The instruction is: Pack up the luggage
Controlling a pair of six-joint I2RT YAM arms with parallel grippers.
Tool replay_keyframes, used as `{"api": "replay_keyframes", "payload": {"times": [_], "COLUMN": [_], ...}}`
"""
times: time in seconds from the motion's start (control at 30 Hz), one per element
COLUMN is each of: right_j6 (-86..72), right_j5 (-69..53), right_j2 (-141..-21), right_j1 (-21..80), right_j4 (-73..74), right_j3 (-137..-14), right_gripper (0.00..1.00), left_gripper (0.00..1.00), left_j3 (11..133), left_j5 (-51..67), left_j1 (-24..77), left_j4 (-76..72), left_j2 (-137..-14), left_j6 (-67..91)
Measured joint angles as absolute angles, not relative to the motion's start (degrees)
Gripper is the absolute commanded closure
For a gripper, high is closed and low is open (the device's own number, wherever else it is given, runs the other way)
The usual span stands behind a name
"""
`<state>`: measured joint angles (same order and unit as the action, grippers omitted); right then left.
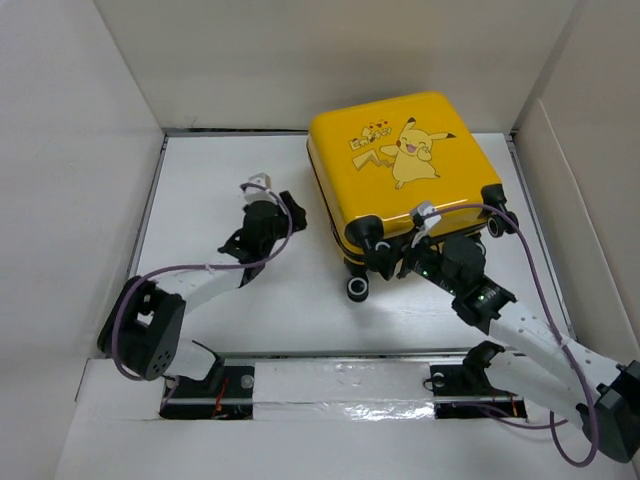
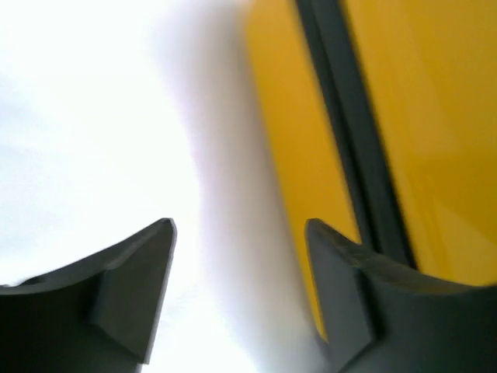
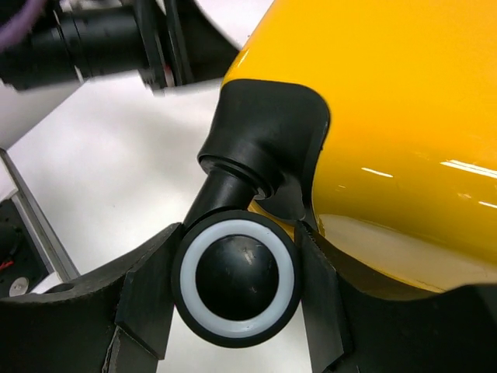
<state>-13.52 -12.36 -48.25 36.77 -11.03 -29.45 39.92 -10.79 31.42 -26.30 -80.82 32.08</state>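
Observation:
The luggage [image 1: 405, 165], a yellow hard-shell suitcase with a Pikachu print, lies closed and flat at the back right of the table. My right gripper [image 1: 398, 262] is at its near edge. In the right wrist view the gripper [image 3: 237, 233] is shut on a black-and-white wheel [image 3: 237, 277] below the yellow shell [image 3: 404, 101], with a finger touching each side of it. My left gripper [image 1: 293, 211] is open and empty beside the suitcase's left side. In the left wrist view the gripper [image 2: 239, 227] is over the white table, with the yellow wall [image 2: 435, 116] and its black trim [image 2: 349, 132] to the right.
White walls enclose the table [image 1: 230, 170] at the back and on both sides. Another suitcase wheel [image 1: 358, 288] sticks out toward the arms at the near left corner. The left arm's body [image 3: 93, 39] shows at the top left of the right wrist view.

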Motion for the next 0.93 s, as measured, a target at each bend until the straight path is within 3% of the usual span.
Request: {"api": "replay_keyframes", "payload": {"times": [0.03,0.27,0.3,0.33,0.4,0.43,0.57,0.7,0.93], "right_j6": [-13.3,-11.7,-11.3,-10.9,-9.7,-9.2,-8.6,-7.4,-6.8], "right_j5": [-11.0,-0.9,0.1,0.8,1.7,2.1,2.6,8.6,24.3], "right_j2": [-49.2,-62.7,-65.3,-67.9,-72.7,-74.4,-73.6,-61.6,-34.4], "right_j1": [38.3,53.0,55.3,57.5,61.3,63.0,68.7,69.3,57.4], "right_j4": [-11.1,-12.2,-12.2,-11.5,-8.1,-6.3,-0.9,3.9,5.6], "right_j3": [-29.9,-39.1,-41.1,-43.6,-49.5,-52.2,-58.2,-58.4,-55.0], "right_gripper": [1.0,1.0,0.9,0.62,0.35,0.01,0.0,0.0,0.0], "left_gripper": [0.21,0.13,0.09,0.01,0.01,0.01,0.01,0.01,0.01], "left_j3": [38.6,31.6,31.7,31.9,32.2,32.5,36.5,40.4,43.4], "left_j5": [-13.0,-18.8,-19.1,-19.2,-19.2,-18.9,-17.1,-14.4,-11.0], "left_j1": [29.4,28.6,28.7,28.8,28.9,28.9,28.9,28.9,28.9], "left_j4": [-26.3,-22.2,-21.8,-21.1,-19.8,-18.9,-12.2,-4.5,6.3], "left_j2": [-78.6,-46.7,-42.7,-38.9,-33.3,-30.6,-26.9,-26.9,-25.7], "left_j6": [33.2,38.5,39.0,39.6,40.5,40.8,40.8,39.6,34.8]}}
